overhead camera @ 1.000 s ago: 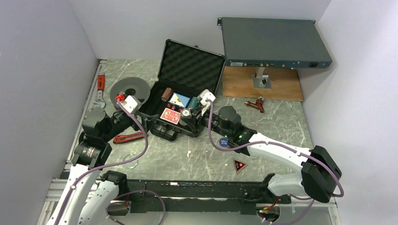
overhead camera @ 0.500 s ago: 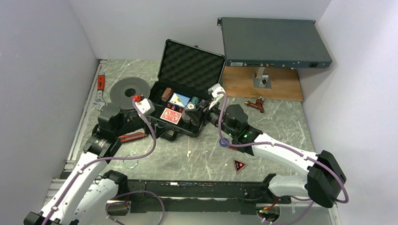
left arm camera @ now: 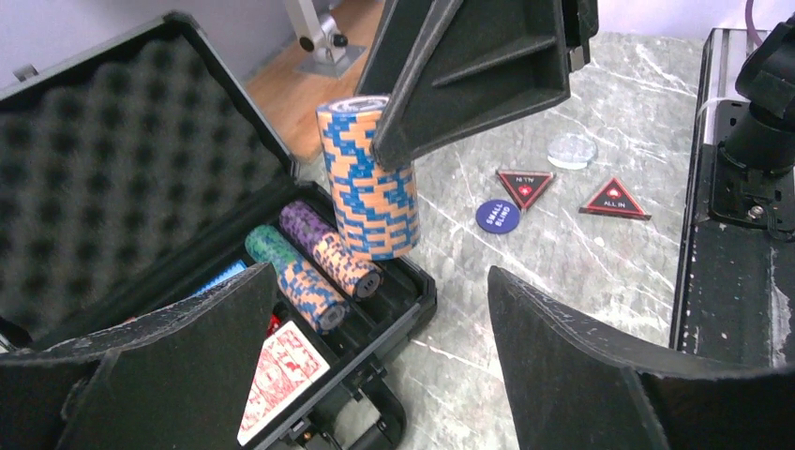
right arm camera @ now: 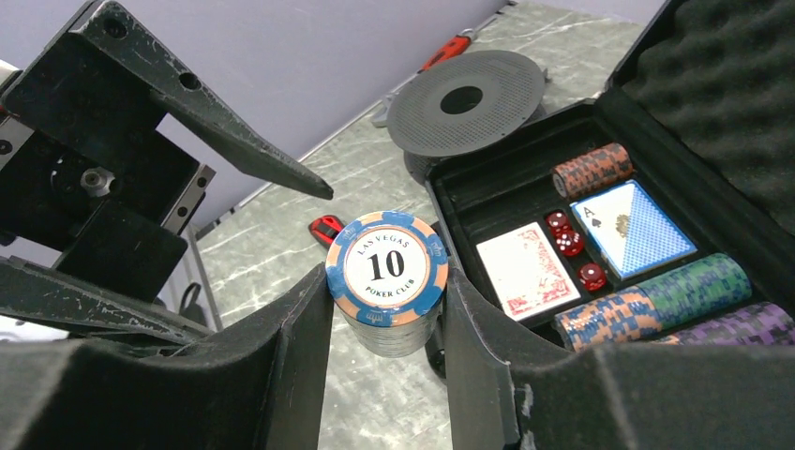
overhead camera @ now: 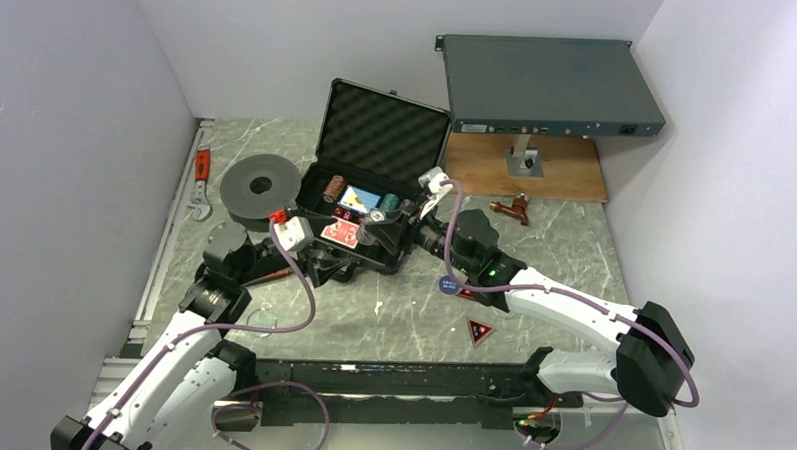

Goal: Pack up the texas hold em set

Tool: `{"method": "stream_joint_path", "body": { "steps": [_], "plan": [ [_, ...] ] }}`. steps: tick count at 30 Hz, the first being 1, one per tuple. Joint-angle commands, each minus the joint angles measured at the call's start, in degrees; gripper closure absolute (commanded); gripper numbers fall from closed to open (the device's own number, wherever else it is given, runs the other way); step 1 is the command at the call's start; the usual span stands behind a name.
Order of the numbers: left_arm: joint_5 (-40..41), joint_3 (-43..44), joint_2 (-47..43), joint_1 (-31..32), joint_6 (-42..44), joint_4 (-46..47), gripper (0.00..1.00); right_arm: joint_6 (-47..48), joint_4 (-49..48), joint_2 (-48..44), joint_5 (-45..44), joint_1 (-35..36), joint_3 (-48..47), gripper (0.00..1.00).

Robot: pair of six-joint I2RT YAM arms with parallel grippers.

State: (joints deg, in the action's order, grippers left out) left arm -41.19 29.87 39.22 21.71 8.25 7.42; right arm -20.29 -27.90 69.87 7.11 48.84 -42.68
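At the table's (overhead camera: 411, 316) left side, the left gripper (left arm camera: 380, 281) has swung in from beside the spool (overhead camera: 259, 185) to the front-left corner of the briefcase (overhead camera: 382, 136), jaws wide, holding nothing. The briefcase sits mid-table toward the back edge, lid up. Inside are the red deck (right arm camera: 525, 269), blue deck (right arm camera: 630, 225), red dice (right arm camera: 567, 234) and chip rolls (left arm camera: 300, 272) lying flat at the right end. The right gripper (right arm camera: 386, 309) has barely shifted and is still clamped on the upright blue-orange chip stack (right arm camera: 385, 267) at the case's front-right corner, not yet in a slot. Both claws now face each other, so likely a handover or steadying before the stack goes in. The blue button (left arm camera: 497, 215) and triangular markers (left arm camera: 523, 186) are still out, right of the case.
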Motion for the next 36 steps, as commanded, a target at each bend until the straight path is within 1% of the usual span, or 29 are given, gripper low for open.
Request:
{"method": "stream_joint_path", "body": {
  "steps": [1,7,12,14,18,22,25,36],
  "plan": [
    [-2.93,-1.75,-1.18,0.92,1.68,7.5,0.1,-2.48,-9.53,-2.86,3.91,0.01,-1.22,1.0],
    [0.27,-3.08,-1.44,2.22,1.2,9.53,0.11,-3.93,-11.35,-1.5,6.84,0.41,-1.19,1.0],
    [0.88,-2.57,1.6,2.95,-2.43,11.51,0.17,-4.49,-12.73,-1.57,7.32,1.15,-1.05,1.0],
    [1.6,-2.32,2.49,3.06,-4.35,12.3,0.17,-4.28,-13.56,-1.49,7.46,1.69,-0.8,1.0],
    [1.59,-2.2,3.32,3.16,-6.67,13.61,0.18,-3.69,-15.15,-0.9,7.65,2.71,-0.41,1.0],
    [0.97,-1.89,3.91,3.24,-7.88,13.67,0.21,-2.9,-16.61,-0.35,7.74,3.42,0.03,1.0],
    [0.47,-1.19,4.71,3.25,-10.86,13.49,0.23,-2.04,-17.41,0.38,8.19,3.92,0.11,1.0],
    [-0.59,0.37,5.87,3.25,-12.51,12.03,0.31,0.3,-18.25,1.02,7.78,4.82,0.88,1.0]
  ]
}}
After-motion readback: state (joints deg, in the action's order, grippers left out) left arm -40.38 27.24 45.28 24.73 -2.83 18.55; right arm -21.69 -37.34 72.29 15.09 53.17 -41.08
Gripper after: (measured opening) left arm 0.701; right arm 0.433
